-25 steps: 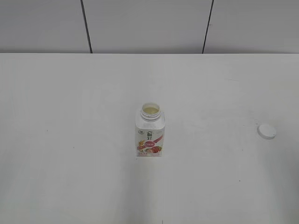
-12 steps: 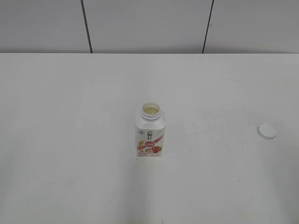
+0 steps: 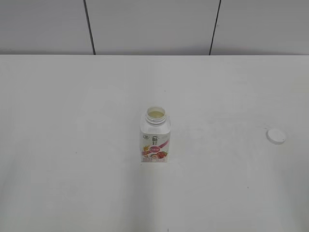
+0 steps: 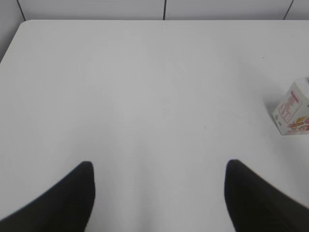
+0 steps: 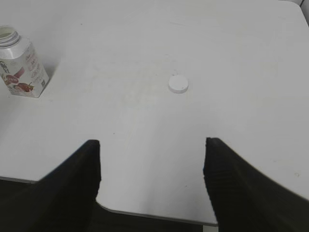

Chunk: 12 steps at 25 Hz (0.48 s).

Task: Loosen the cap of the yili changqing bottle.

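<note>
The yili changqing bottle [image 3: 155, 137] stands upright in the middle of the white table, its neck open with pale liquid showing inside. It also shows at the right edge of the left wrist view [image 4: 292, 112] and at the top left of the right wrist view [image 5: 19, 63]. The white cap [image 3: 275, 136] lies flat on the table far to the bottle's right, apart from it; the right wrist view shows the cap [image 5: 178, 84] too. My left gripper [image 4: 159, 166] is open and empty. My right gripper [image 5: 152, 145] is open and empty over the table's front edge. Neither gripper shows in the exterior view.
The white table [image 3: 72, 121] ends at a grey panelled wall [image 3: 149, 26] at the back. Its front edge and rounded corner show in the right wrist view [image 5: 145, 215].
</note>
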Available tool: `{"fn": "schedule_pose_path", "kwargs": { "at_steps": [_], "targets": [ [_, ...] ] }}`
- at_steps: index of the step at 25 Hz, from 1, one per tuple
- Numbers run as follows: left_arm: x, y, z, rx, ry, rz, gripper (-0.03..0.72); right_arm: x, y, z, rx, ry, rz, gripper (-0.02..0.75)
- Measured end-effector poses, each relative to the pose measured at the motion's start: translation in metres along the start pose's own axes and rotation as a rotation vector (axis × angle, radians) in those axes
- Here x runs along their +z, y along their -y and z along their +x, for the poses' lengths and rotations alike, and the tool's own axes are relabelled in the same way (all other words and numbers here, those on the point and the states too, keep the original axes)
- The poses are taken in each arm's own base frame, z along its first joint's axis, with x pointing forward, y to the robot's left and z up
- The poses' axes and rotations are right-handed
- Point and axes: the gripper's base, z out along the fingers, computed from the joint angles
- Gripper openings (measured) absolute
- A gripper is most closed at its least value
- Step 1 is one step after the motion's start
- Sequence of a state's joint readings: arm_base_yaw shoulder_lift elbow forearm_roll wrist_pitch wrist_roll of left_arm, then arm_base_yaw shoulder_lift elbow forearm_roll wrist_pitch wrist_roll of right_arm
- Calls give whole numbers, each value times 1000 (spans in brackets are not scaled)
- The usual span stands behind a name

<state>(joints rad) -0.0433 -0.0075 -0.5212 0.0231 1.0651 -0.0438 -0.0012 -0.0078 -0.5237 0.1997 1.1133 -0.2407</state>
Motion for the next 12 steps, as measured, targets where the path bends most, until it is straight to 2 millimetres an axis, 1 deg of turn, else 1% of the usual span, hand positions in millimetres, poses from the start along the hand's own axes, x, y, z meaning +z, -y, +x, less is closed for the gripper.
{"fn": "schedule_pose_path", "kwargs": {
  "at_steps": [12],
  "targets": [
    [0,1,0,-5,2,11,511,2,3,2,9,-7,31,531]
  ]
}}
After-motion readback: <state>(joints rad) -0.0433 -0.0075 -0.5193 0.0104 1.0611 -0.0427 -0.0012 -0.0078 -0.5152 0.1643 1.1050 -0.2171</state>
